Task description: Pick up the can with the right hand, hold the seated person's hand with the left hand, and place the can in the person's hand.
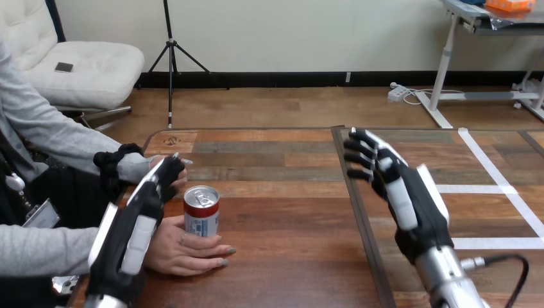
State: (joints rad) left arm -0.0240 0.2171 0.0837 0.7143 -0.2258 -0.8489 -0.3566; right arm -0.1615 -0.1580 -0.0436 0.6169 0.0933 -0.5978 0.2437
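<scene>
The can [201, 212] is standing upright on the table beside the person's hand [186, 253], which is cupped around its lower side with its fingertips reaching out just past the can's base. The can is a short metal cylinder with a shiny silver lid, a pull tab and a red and white printed wall.

Immediately left of the can, the left hand [138, 224] is stretching forward from its silver forearm, lying over the person's wrist, its glossy white shells facing up. It is not gripping that wrist.

Well right of the can, the right hand [401, 192] is hovering above the table, its thumb side turned up and its fingers loosely extended away from the robot, holding nothing. The table is showing striped, matte wood planks, with white tape lines far right of the can.
</scene>
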